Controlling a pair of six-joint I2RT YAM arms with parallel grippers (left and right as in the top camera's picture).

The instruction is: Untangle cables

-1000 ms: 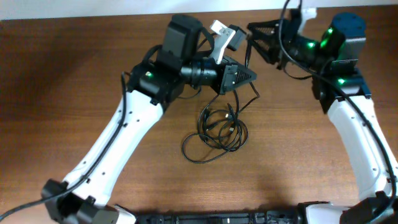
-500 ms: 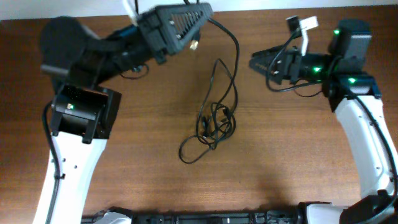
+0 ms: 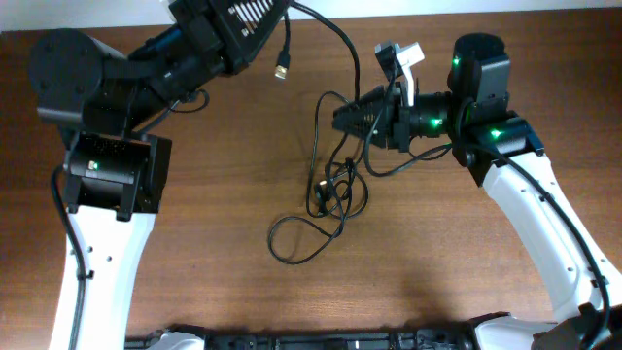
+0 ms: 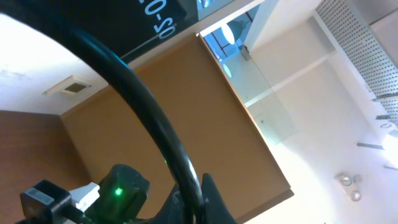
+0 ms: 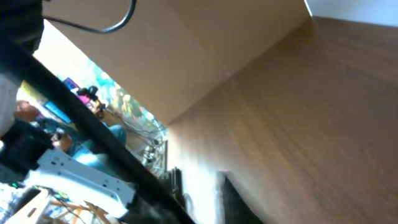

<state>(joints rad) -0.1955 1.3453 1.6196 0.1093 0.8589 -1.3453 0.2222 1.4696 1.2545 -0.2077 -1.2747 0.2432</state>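
The cables (image 3: 335,190) are thin black cords knotted at the table's middle, with a loose loop (image 3: 294,245) toward the front. One strand rises in an arc to my left gripper (image 3: 282,8), held high at the back left. In the left wrist view that gripper (image 4: 198,202) is shut on the black cable (image 4: 143,106). A gold plug end (image 3: 283,68) dangles below it. My right gripper (image 3: 340,119) points left, its jaws drawn to a point on a strand above the knot. The right wrist view is blurred, with a dark cable (image 5: 93,124) running down beside the right gripper (image 5: 205,205).
The brown wooden table (image 3: 194,253) ends at a pale wall along the back. Thicker black wires (image 3: 389,167) hang from the right arm close to the knot. Both white arm bases stand at the front corners.
My right gripper has swung left to the strands above the knot and closed from open. The left gripper has lifted a lot, further back and left, pulling its strand up.
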